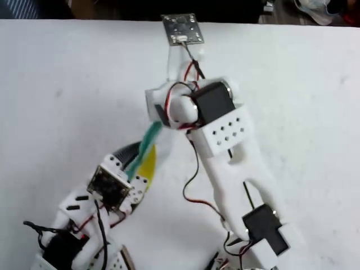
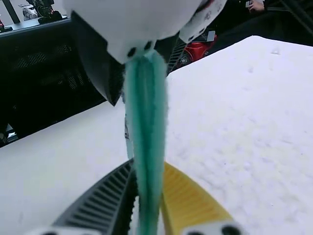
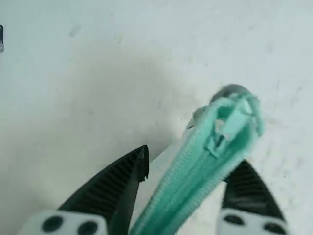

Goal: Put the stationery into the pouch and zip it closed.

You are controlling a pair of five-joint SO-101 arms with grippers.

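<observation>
Above the table (image 1: 67,84), the left gripper (image 2: 146,171) clamps the pouch (image 1: 147,140) zipper, the right gripper open around its end, likely for zipping

Pouch (image 3: 195,176) zipper end blurred, possibly closed

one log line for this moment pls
pouch: held by teal zipper edge, left arm only | left gripper: shut on pouch | right gripper: open around pouch

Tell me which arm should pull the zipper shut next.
Right, probably: the right gripper sits where the zipper ends, by what looks like the slider; the left gripper clamps it farther along, anchoring.
</observation>
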